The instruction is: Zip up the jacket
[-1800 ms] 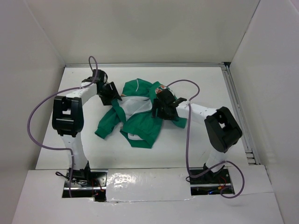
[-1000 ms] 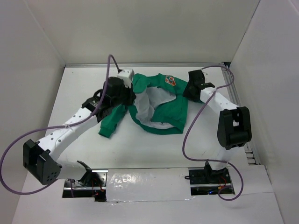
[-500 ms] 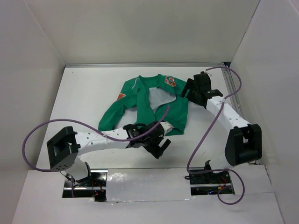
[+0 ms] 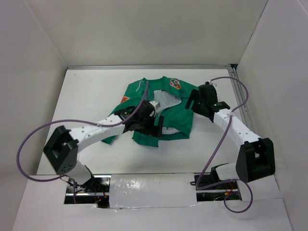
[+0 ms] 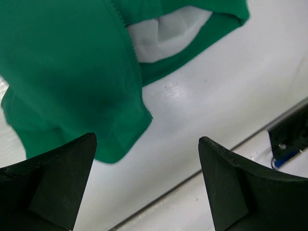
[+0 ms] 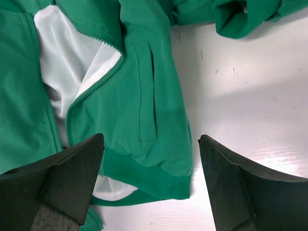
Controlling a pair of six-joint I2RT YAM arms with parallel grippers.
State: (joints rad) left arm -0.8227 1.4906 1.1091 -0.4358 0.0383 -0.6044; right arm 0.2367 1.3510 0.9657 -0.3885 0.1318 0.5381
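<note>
The green jacket lies open on the white table with its white lining showing and the orange "G" patch at its upper right. My left gripper is open and empty above the jacket's lower left hem. My right gripper is open and empty beside the jacket's right edge; in its wrist view the gripper hovers over the right front panel with its pocket and the zipper teeth. The two front panels lie apart.
A metal rail runs along the table's right side. White walls close in the left, back and right. Purple cables loop from both arms. A shiny strip covers the front edge by the arm bases.
My left gripper has moved from near the front edge up and back onto the jacket's lower left part. My right gripper has shifted slightly. The jacket's lower hem lies differently.
</note>
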